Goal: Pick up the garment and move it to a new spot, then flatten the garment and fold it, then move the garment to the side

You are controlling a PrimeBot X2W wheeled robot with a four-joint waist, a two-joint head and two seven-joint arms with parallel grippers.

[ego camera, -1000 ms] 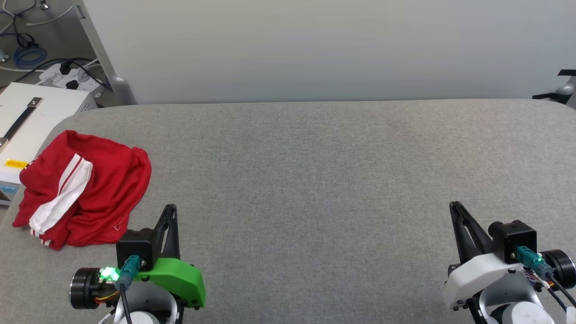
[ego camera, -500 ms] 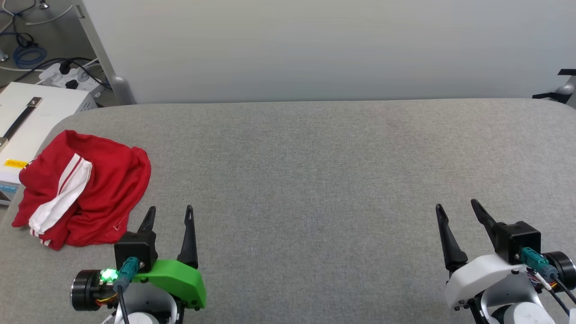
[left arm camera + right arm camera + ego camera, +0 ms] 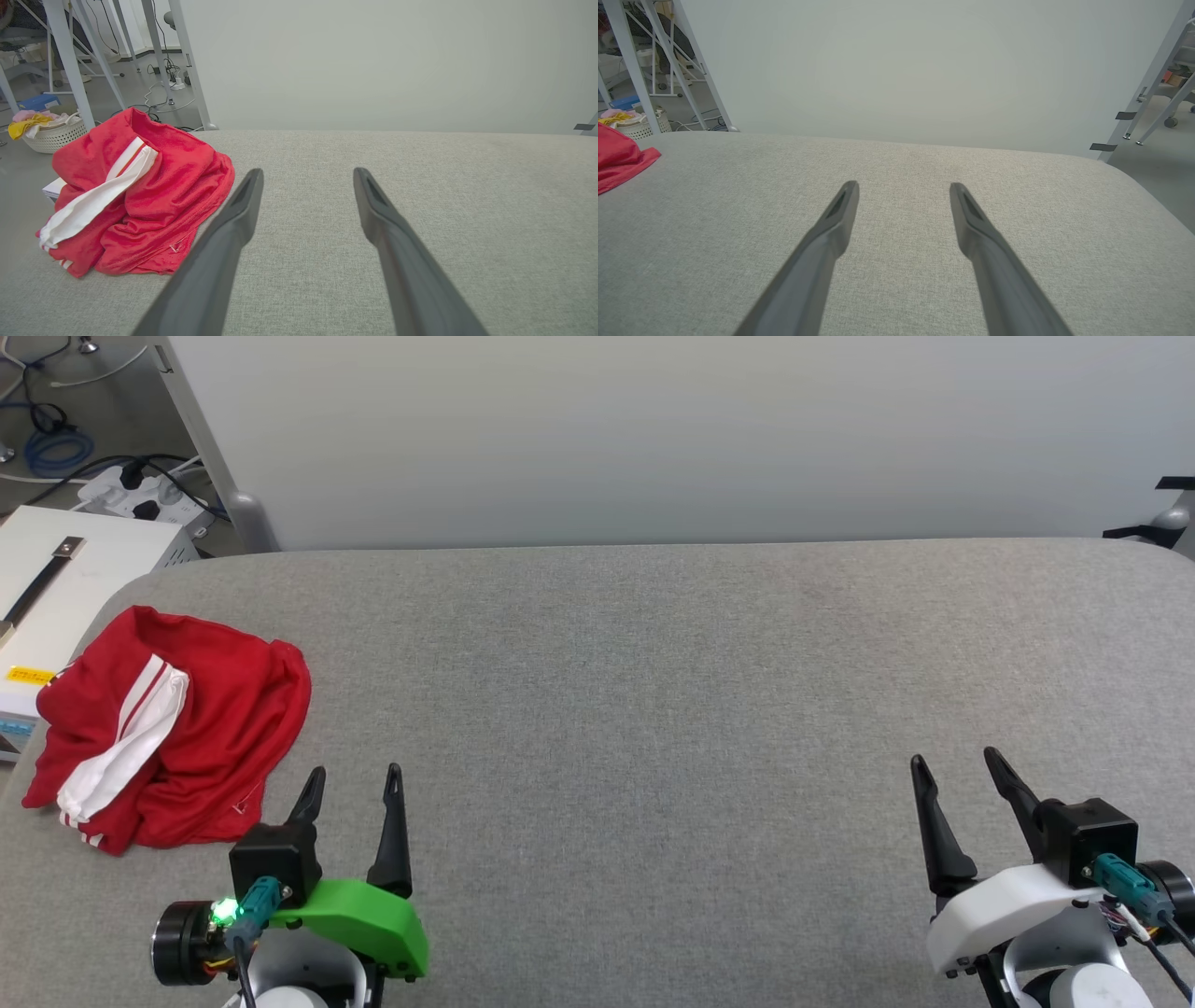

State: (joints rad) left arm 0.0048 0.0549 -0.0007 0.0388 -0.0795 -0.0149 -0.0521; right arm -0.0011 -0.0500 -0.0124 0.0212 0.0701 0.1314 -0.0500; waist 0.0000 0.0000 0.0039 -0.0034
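Grey padded table against a blank pale wall

the grey fabric tabletop (image 3: 653, 709) has rounded far corners and runs up to a plain pale panel (image 3: 653, 429); off its left edge sits a white box (image 3: 84, 560) with a black strap; behind it a power strip (image 3: 140, 495) and a blue cable coil (image 3: 58, 450) on the grey floor (image 3: 18, 177); white metal legs (image 3: 71, 70) and a basket (image 3: 51, 137) of clothes further back; light's soft and even
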